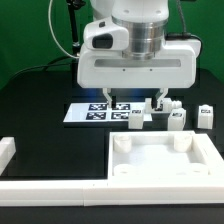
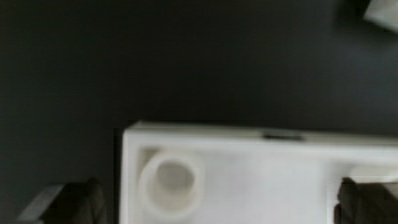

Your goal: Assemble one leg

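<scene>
Evidently the leg point(image 1: 135, 120) sits loose on the desk point(image 1: 40, 95), at the marker board's point(image 1: 95, 113) corner, between that board and the large panel point(image 1: 165, 165). Two more legs point(image 1: 178, 117) wait toward the exterior view's right. The end effector point(image 1: 131, 103) hangs close over the large panel's corner, fingers spread wide and empty, likely so they can straddle the leg. The panel's round socket point(image 2: 169, 185) faces up, seemingly to receive a leg.

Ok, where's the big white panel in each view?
Exterior view: the panel lies in the foreground, toward the exterior view's right.
Wrist view: only one corner of the panel shows, against the black table.
Shared landmark: a round corner socket.
</scene>
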`<state>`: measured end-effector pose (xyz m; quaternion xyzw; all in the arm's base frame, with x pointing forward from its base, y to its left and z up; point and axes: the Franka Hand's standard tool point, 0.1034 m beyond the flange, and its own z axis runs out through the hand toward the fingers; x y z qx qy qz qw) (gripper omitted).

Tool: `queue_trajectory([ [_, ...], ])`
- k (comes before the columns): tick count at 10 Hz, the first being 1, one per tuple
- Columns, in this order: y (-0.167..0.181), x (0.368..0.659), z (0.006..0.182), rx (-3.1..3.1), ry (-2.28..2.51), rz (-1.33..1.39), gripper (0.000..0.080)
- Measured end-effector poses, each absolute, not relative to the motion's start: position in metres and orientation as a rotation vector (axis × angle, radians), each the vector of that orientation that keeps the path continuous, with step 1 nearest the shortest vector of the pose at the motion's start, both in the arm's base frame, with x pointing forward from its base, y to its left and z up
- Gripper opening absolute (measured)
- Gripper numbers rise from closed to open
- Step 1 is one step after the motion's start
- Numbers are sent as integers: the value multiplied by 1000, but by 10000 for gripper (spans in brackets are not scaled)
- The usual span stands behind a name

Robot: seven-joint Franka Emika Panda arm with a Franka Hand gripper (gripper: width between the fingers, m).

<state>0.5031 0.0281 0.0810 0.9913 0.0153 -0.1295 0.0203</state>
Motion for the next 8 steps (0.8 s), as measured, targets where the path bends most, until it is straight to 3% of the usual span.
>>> queue_trajectory([
  [2, 25, 483, 88, 2995, 60, -793, 649],
  [3, 21, 490, 91, 2919, 78, -942, 649],
  [6, 20, 487, 83, 2812, 7, -1172, 649],
  [8, 28, 478, 75, 2784, -112, -1174, 649],
])
